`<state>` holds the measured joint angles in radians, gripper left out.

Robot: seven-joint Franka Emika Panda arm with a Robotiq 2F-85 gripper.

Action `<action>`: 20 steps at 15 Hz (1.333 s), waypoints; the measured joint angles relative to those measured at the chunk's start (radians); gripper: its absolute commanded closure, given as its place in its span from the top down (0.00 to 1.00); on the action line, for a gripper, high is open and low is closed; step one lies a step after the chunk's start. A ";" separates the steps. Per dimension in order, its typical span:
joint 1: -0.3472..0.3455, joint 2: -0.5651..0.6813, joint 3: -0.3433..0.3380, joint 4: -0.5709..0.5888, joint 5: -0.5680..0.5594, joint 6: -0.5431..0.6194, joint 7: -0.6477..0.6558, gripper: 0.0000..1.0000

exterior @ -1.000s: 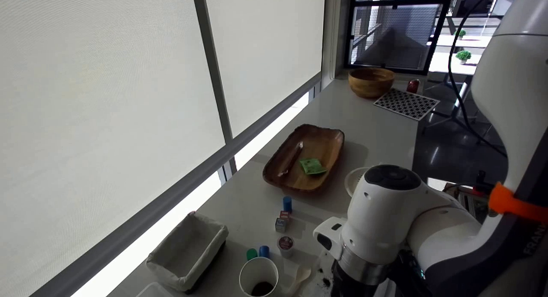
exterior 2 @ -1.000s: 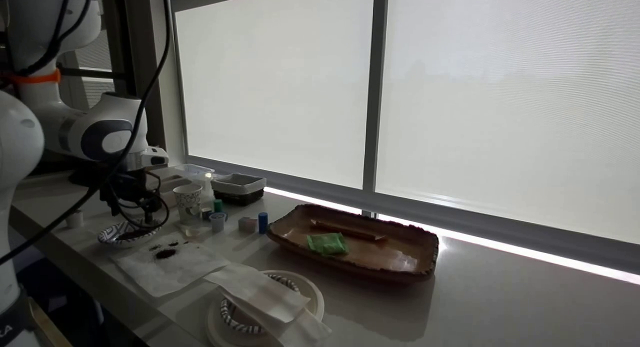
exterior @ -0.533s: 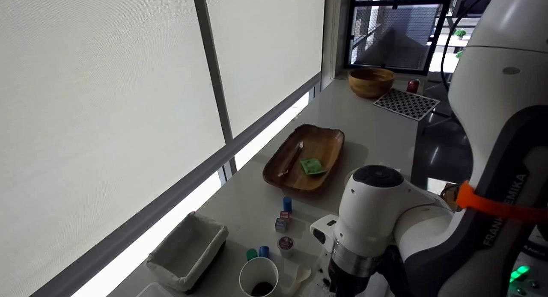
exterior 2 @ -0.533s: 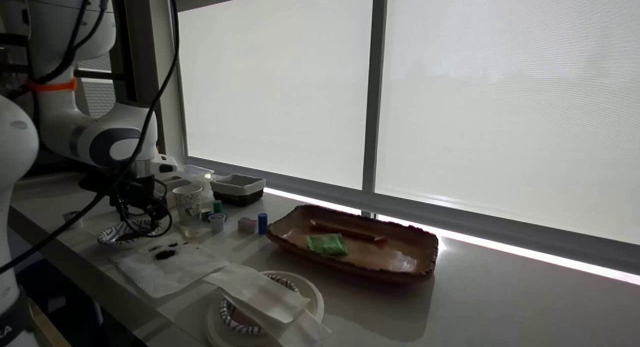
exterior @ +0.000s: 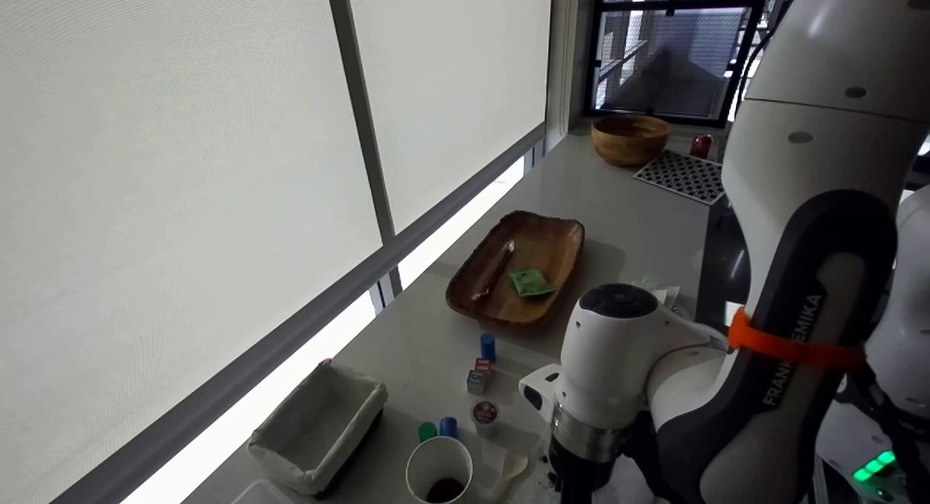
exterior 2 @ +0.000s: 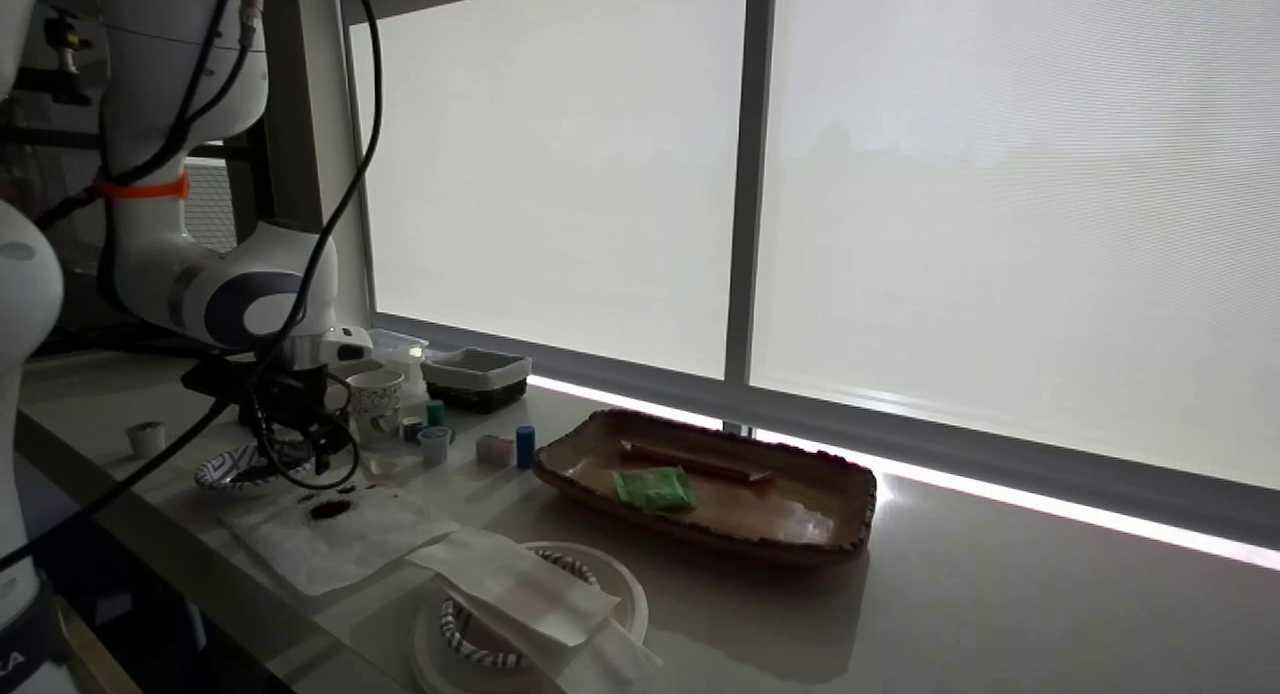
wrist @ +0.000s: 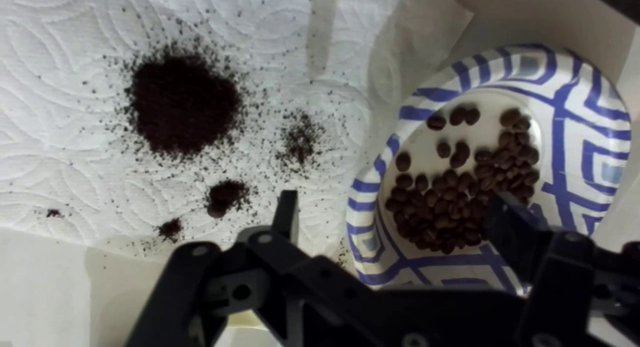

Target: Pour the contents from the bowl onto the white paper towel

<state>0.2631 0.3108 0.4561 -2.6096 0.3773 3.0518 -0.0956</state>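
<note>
Wrist view, jaws spread, bowl (wrist: 487, 129) rim between

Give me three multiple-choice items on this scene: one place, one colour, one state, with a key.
1. Where is the green packet?
A) In the tub
B) In the wooden dish
C) In the cup

2. What colour is the pattern on the bowl holding beans?
A) Red
B) Green
C) Blue

3. How are the fingers?
A) Open
B) Shut on a spoon
C) Pressed together

Key:
1 B, it lies there in both exterior views.
2 C, blue bands show in the wrist view.
3 A, a wide gap parts them in the wrist view.
</note>
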 measured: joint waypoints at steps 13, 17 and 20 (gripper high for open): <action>-0.142 0.096 0.057 0.049 -0.093 0.003 -0.001 0.00; -0.197 0.109 0.105 0.061 -0.098 0.006 -0.007 0.00; -0.246 0.110 0.153 0.062 -0.098 0.006 -0.013 0.01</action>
<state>0.0167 0.4211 0.6086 -2.5471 0.2789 3.0575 -0.1084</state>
